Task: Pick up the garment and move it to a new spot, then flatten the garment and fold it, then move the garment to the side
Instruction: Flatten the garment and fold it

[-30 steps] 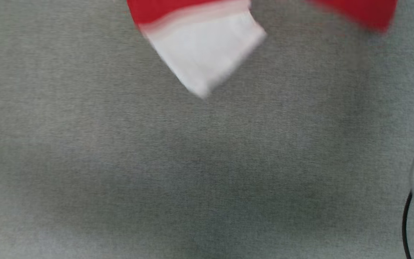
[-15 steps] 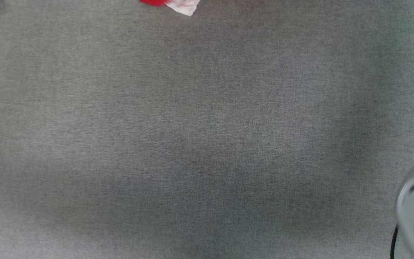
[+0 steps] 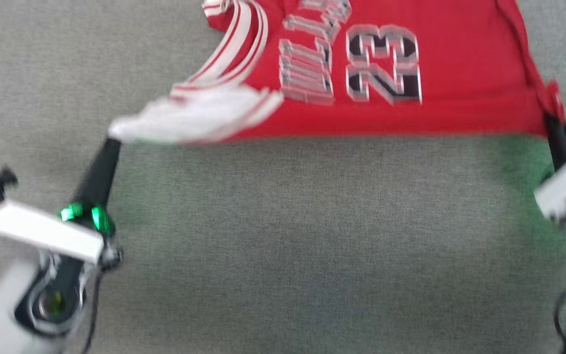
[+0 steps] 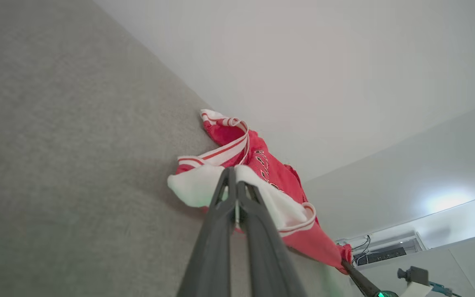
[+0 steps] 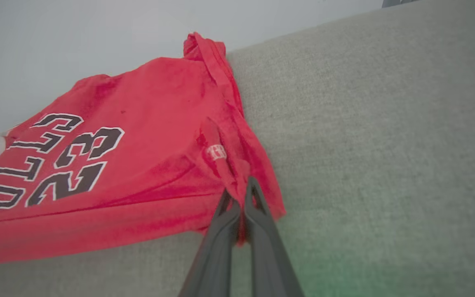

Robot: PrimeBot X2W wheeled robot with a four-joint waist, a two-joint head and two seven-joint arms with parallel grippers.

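red garment (image 3: 410,64) stretched across the top of the frame, left end effector (image 3: 112,141) pinching its white sleeve, right end effector (image 3: 551,120) pinching the red hem corner.

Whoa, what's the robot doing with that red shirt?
It is holding the red T-shirt by two ends. The left gripper is shut on a white sleeve, the right gripper on a red corner, so the near edge is pulled straight over the grey surface. The number 23 faces up.
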